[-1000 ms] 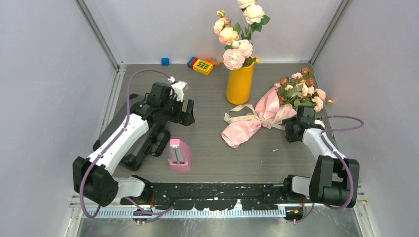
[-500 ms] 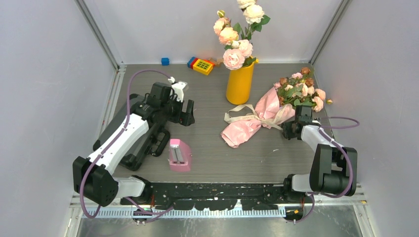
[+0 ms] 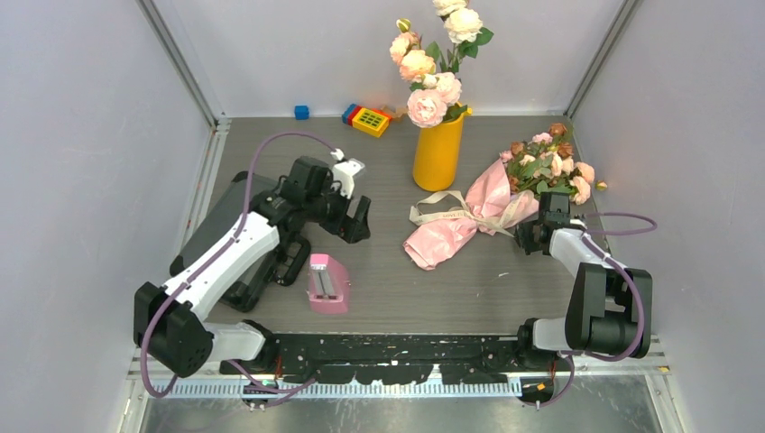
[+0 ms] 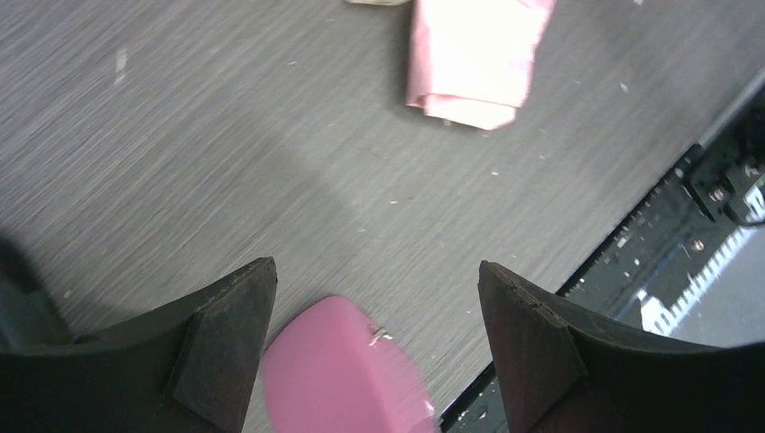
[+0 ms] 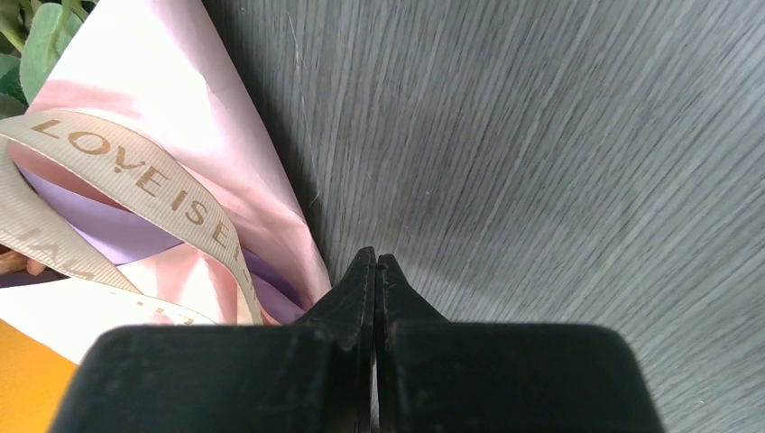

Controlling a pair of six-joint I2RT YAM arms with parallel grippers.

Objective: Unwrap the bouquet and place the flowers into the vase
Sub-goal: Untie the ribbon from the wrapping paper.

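Shows the unwrapping step at its very start. Places the bouquet [image 3: 483,216] on its side on the table [image 3: 469,289], just right of the vase [image 3: 437,155] and fully wrapped. Puts the flowers [image 3: 552,167] at the wide end of the cone, toward the right wall, with none in the vase yet. Shows the beige ribbon [image 5: 135,171] crossing the pink and lilac paper [image 5: 225,162]. Sets the right gripper [image 5: 375,263] low at the near edge of that paper, jaws pressed tip to tip with no gap. Leaves the left gripper [image 4: 374,280] spread wide and holding nothing, over bare table left of the bouquet's narrow end and near a pink block [image 3: 327,281].

Calls next, by judgement, for a firm hold on the ribbon or a paper edge. Calls also for a second hold from the other arm, lest the light bundle slide instead of opening.

Does not settle whether the closed tips trap a sliver of paper, since the finger bodies cover that edge in the right wrist view. Hides the stems inside the wrap and shows no knot in the ribbon. Cuts off the large pale roses [image 3: 433,72] in the vase at the top edge. Reduces the bouquet to one folded corner in the left wrist view.
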